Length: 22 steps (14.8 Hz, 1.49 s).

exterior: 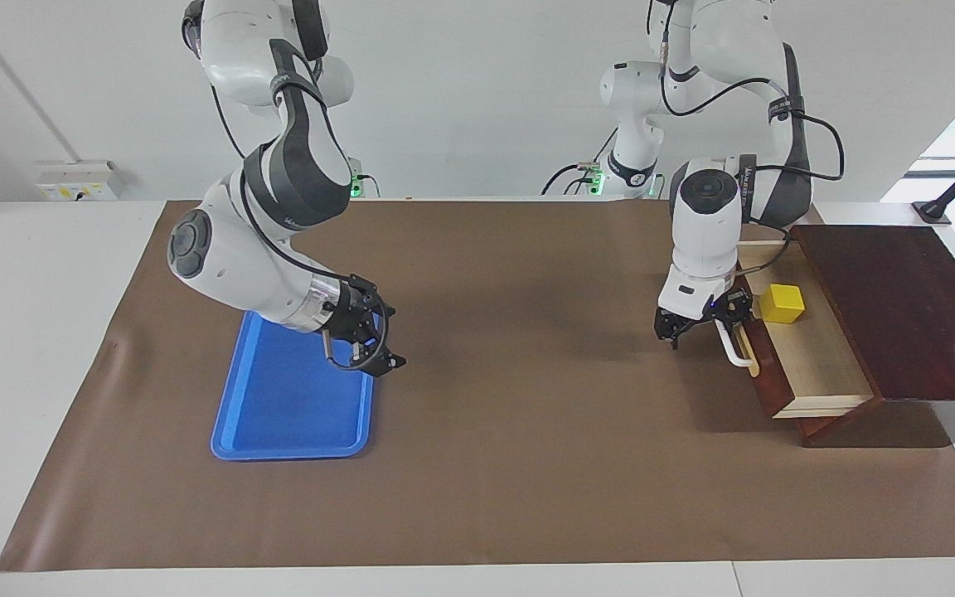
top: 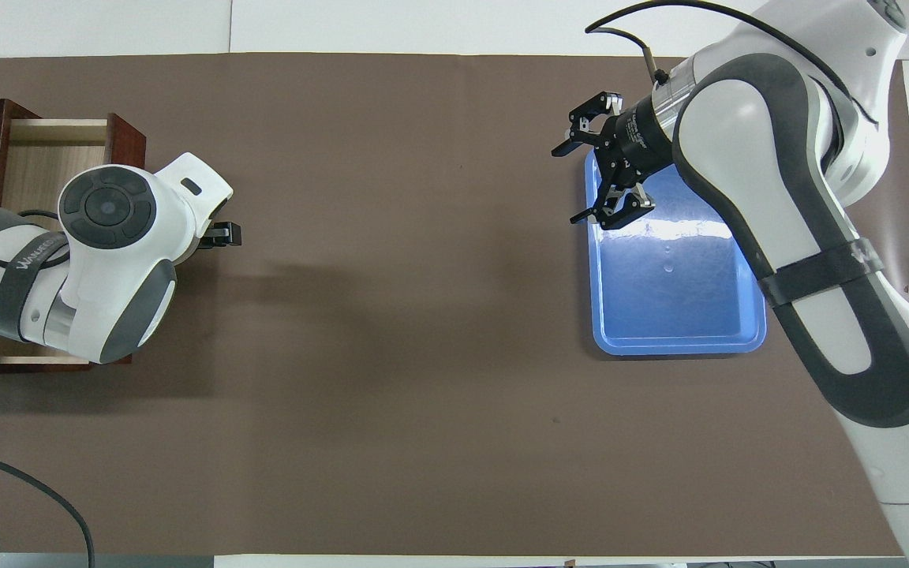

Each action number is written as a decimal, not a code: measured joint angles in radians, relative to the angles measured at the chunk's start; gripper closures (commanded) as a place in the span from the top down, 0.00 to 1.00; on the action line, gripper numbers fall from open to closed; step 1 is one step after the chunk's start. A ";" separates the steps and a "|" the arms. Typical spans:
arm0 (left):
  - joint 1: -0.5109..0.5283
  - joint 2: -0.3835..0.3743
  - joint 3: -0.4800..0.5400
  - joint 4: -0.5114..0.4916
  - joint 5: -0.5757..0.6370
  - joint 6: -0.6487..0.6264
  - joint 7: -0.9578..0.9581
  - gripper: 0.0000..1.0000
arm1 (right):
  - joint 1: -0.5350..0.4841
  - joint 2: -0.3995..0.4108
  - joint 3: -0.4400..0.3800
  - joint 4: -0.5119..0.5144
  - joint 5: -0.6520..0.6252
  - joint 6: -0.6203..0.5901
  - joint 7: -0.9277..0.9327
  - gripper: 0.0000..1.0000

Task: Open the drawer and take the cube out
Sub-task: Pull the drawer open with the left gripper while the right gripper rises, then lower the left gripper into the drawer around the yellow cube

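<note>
Left gripper (exterior: pixel 697 325) is standing open at drawer (exterior: pixel 817 365) handle (exterior: pixel 734 352).
Right gripper (top: pixel 569 185) is hovering open over blue tray (top: pixel 675 315); from above, left arm (top: pixel 107 260) is covering cube (exterior: pixel 781 303).

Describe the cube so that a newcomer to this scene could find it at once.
Start at the dark wooden cabinet at the left arm's end of the table. Its drawer stands pulled open, showing a pale wood floor. The cube sits there: small, bright yellow, the only thing inside.
</note>
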 measured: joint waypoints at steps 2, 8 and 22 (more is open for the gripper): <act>-0.003 0.002 0.002 0.000 -0.004 0.000 0.000 1.00 | 0.000 0.004 -0.003 -0.003 0.040 0.014 0.009 0.96; -0.018 0.002 0.002 0.003 -0.045 0.000 -0.004 1.00 | 0.045 0.011 -0.001 -0.033 0.048 0.085 0.011 0.96; -0.061 0.016 -0.007 0.038 -0.110 -0.030 -0.035 1.00 | 0.082 0.013 0.001 -0.092 0.067 0.158 -0.018 0.96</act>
